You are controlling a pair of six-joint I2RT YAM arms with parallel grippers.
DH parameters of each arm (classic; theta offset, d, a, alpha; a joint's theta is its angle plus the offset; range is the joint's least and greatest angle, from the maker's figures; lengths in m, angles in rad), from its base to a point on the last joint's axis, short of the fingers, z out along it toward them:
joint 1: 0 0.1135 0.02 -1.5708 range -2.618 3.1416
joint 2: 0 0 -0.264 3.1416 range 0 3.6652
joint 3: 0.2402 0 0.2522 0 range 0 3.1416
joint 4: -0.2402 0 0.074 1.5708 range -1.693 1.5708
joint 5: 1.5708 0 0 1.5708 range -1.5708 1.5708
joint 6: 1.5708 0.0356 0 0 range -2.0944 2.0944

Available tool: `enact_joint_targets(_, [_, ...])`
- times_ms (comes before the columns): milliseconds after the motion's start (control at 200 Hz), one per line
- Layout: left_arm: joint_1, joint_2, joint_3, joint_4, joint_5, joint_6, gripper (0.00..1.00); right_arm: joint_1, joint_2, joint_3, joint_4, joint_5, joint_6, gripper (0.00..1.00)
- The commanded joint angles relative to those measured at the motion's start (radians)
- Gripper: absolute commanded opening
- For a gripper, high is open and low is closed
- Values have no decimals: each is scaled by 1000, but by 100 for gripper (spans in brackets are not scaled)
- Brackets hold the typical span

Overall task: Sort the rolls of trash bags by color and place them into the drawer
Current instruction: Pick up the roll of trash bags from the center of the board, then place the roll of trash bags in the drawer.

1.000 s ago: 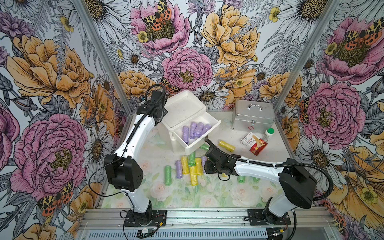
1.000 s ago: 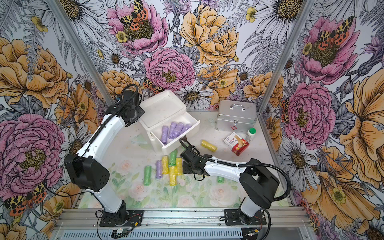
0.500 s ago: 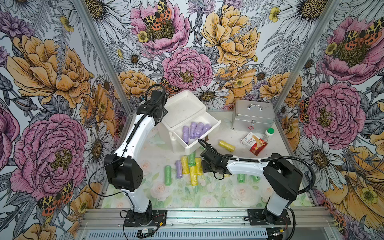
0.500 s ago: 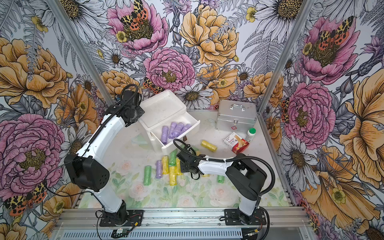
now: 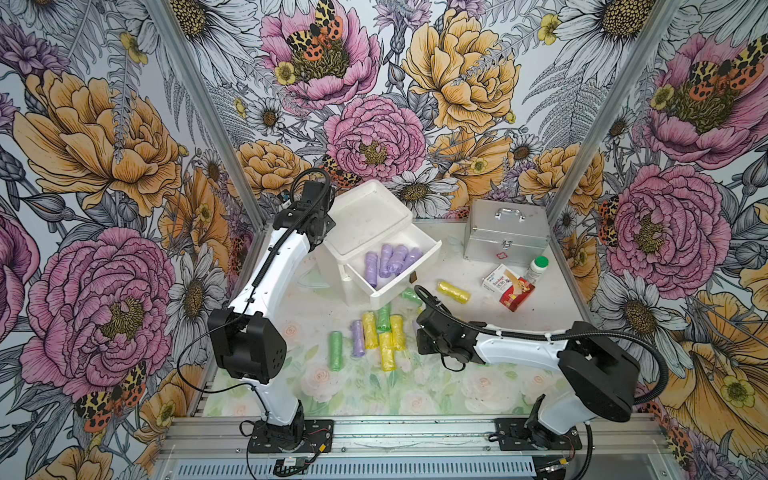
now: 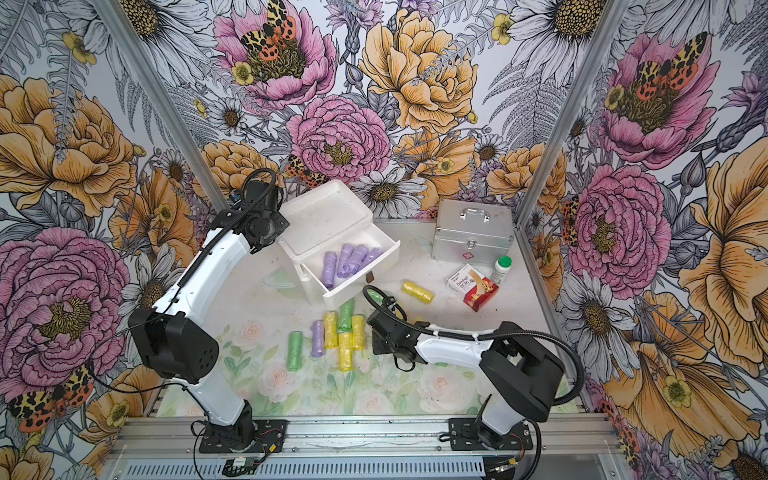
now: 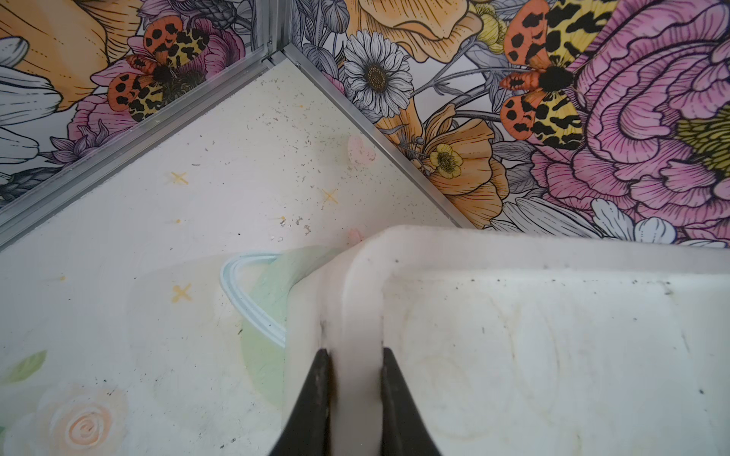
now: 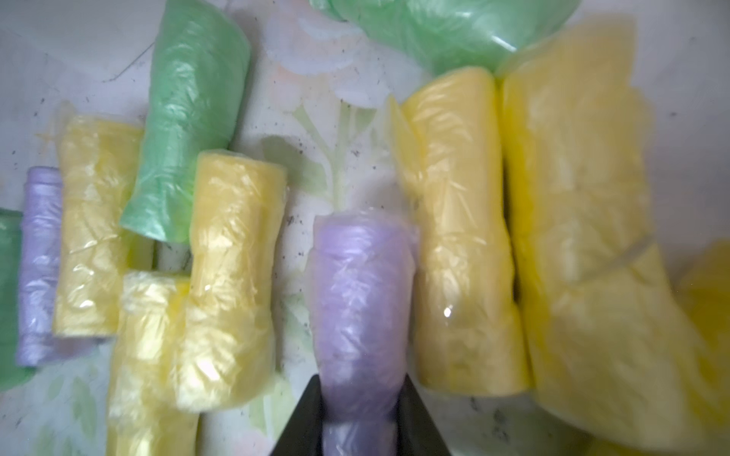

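At the back left corner of the worktop the left fingers are pinched tight on the raised rim of the white chest; they steady it and carry nothing else. The chest's top drawer stands pulled out toward the middle of the worktop, and several purple rolls lie in it side by side. Nearer the front edge, about mid-worktop, sit the loose rolls: green, purple and yellow, mostly parallel, with their long axes running front to back.

Just right of them the right fingers sit low at the worktop (both top views hide their tips under the wrist). The wrist view shows them pressed against both flanks of one purple roll. That roll's long axis runs straight ahead out of the fingers, so they clasp it across its width with most of its length sticking out in front. A yellow roll lies close along one side of it, touching or nearly so.

The step in hand looks like the pick of this purple roll. The carry turns on one relation: the open drawer lies near the right fingers, toward the back edge and a little to their left. The right arm is the nearer one and the only free one. Held off-centre, the roll may droop, and it probably needs turning to lie parallel with those in the drawer.
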Motion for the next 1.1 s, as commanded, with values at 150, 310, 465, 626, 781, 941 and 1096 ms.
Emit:
enact_joint_targets(150, [-10,28,-29,-104,136,-67,0,4,-308,5,-155,-169,-12,30])
enact_joint_targets(310, [-16,25,-24,-104,136,-69,0,-25,-424,123,-257,-155,-12,29])
enact_joint_targets(465, [-14,13,-28,-104,134,-69,0,-103,-406,319,-277,-190,-4,29])
enact_joint_targets(626, [-14,2,-35,-104,133,-72,0,-188,-264,553,-276,-222,19,29])
enact_joint_targets(781, [-13,-1,-29,-104,136,-70,0,-242,-97,710,-295,-194,119,29])
enact_joint_targets(941, [-10,-12,-35,-104,131,-67,0,-250,64,835,-291,-219,173,29])
enact_joint_targets(1096, [-8,-17,-39,-104,135,-67,0,-252,180,909,-291,-249,210,29])
